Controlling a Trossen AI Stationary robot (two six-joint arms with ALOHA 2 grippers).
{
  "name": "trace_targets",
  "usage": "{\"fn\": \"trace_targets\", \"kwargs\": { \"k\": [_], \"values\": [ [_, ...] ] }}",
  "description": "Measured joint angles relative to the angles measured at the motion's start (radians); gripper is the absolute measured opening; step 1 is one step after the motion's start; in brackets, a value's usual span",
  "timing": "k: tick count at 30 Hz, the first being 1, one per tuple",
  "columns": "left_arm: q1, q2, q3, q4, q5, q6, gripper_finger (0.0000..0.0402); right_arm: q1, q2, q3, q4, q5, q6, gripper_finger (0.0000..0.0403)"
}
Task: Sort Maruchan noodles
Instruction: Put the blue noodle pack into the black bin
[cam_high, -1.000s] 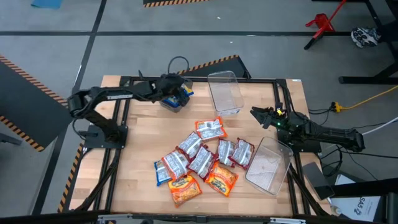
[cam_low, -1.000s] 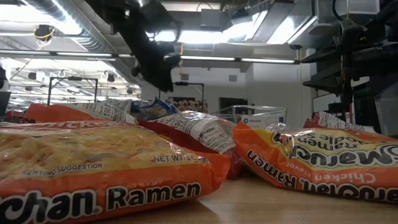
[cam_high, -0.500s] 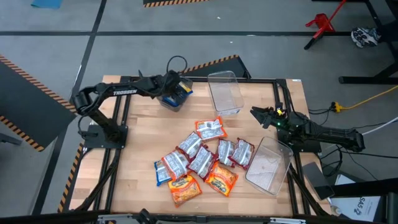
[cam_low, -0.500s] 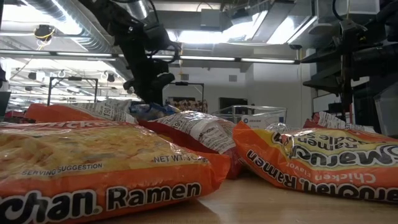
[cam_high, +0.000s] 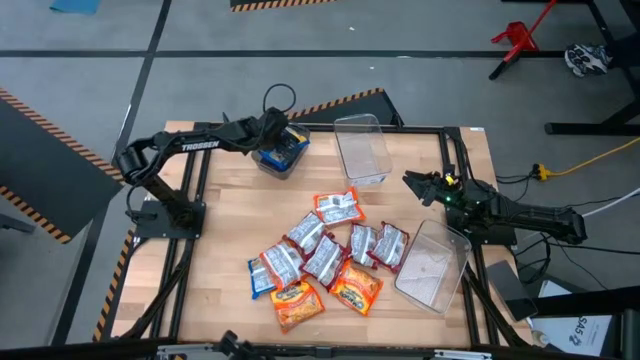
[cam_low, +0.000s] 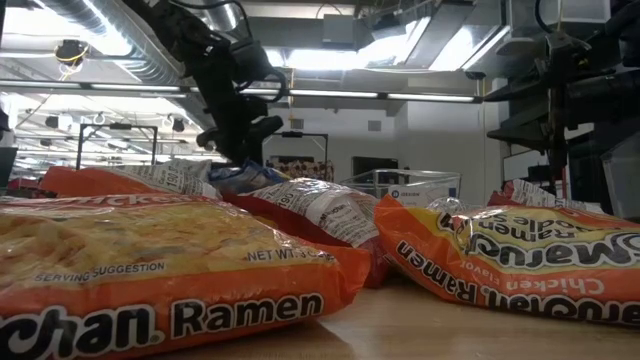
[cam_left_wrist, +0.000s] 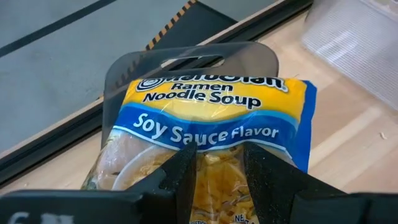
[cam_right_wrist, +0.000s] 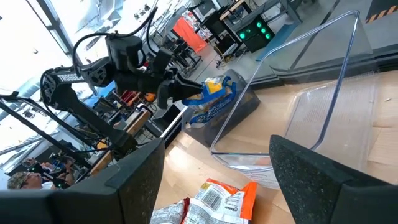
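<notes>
Blue-and-yellow noodle packet (cam_left_wrist: 214, 134), pinched between the left pincer (cam_left_wrist: 219, 163) fingers, directly over the dark bin (cam_high: 277, 160) beneath: lower squarely inside before release; right pincer (cam_high: 412, 182) part open, idle.

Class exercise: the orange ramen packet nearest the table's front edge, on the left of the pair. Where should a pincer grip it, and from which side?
The orange ramen packet lies flat, its front edge free of the pile. Probably best: come from above and pinch across that free edge, away from the overlapping red packets.
</notes>
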Motion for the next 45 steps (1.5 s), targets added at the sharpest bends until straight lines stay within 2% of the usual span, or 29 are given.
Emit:
{"fn": "trace_targets", "kwargs": {
  "k": [8,14,17,21,26,32,36,38,45],
  "values": [
    [0.014,-0.003,0.0,0.037,0.027,0.0,0.0126,0.0,0.0,0.0,0.0,0.001,0.0,0.0278],
    [0.006,-0.082,-0.001,0.037,0.051,0.025,0.0126,0.0,0.0,0.0,0.001,0.002,0.0,0.0278],
    [0.007,-0.146,-0.001,0.019,0.104,0.032,0.0126,0.0,0.0,0.0,0.0,0.0,0.001,0.0278],
    [-0.004,-0.263,-0.001,-0.083,0.243,0.085,0.0126,0.0,0.0,0.0,0.0,-0.006,0.002,0.0278],
    [-0.053,-0.392,-0.001,-0.3,0.411,0.154,0.0126,0.0,0.001,0.0,0.0,-0.009,0.0,0.0278],
    [-0.196,-0.482,-0.001,-0.507,0.499,-0.012,0.0126,0.0,0.028,0.0,-0.001,-0.02,-0.003,0.0278],
    [-0.342,-0.523,-0.001,-0.54,0.489,-0.13,0.0126,0.0,0.065,0.0,-0.001,-0.02,-0.003,0.0278],
    [-0.421,-0.551,-0.001,-0.53,0.45,-0.173,0.0126,0.0,0.083,0.0,-0.001,-0.02,-0.003,0.0278],
    [-0.7,-0.619,-0.001,-0.541,0.155,-0.348,0.0126,0.0,0.126,0.0,0.003,-0.035,0.002,0.0278]
  ]
}}
